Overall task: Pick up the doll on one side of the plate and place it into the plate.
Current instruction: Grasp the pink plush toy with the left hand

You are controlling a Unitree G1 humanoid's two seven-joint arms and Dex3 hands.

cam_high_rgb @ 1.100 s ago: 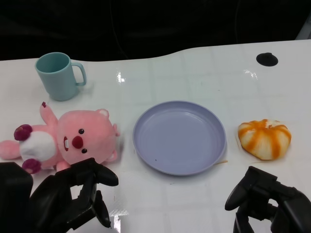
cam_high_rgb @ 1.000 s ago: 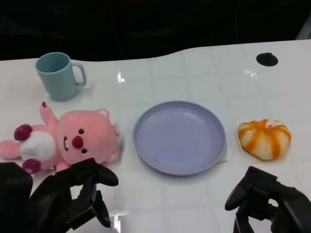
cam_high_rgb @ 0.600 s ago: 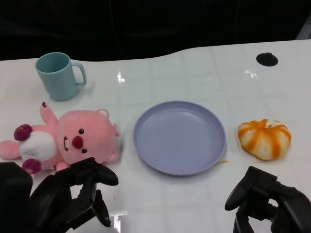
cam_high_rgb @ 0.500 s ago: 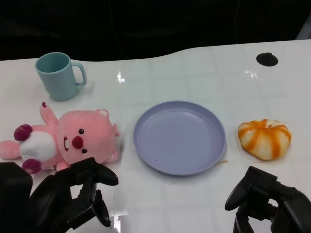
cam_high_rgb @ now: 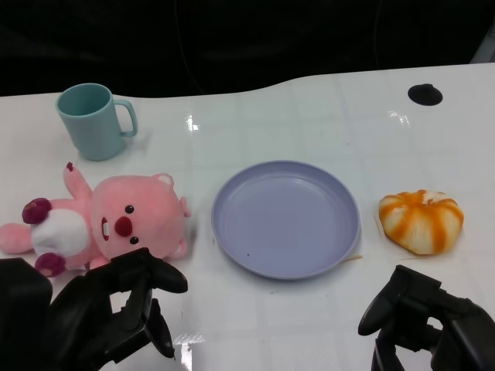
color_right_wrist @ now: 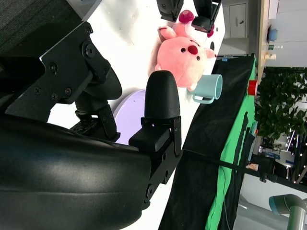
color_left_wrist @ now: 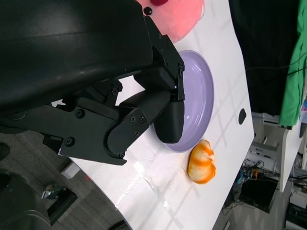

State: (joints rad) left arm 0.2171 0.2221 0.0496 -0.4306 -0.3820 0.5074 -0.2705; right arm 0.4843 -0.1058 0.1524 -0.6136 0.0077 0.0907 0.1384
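A: The pink doll (cam_high_rgb: 108, 222) lies on its back on the white counter (cam_high_rgb: 309, 116), just left of the purple plate (cam_high_rgb: 286, 218), which holds nothing.

B: And the left hand (cam_high_rgb: 108, 313) sits just in front of the doll, fingers apart, gripping nothing.

A: Right hand (cam_high_rgb: 421, 317) low too, loose and empty. An orange-striped bun (cam_high_rgb: 421, 220) lies right of the plate, a teal mug (cam_high_rgb: 93, 120) behind the doll.
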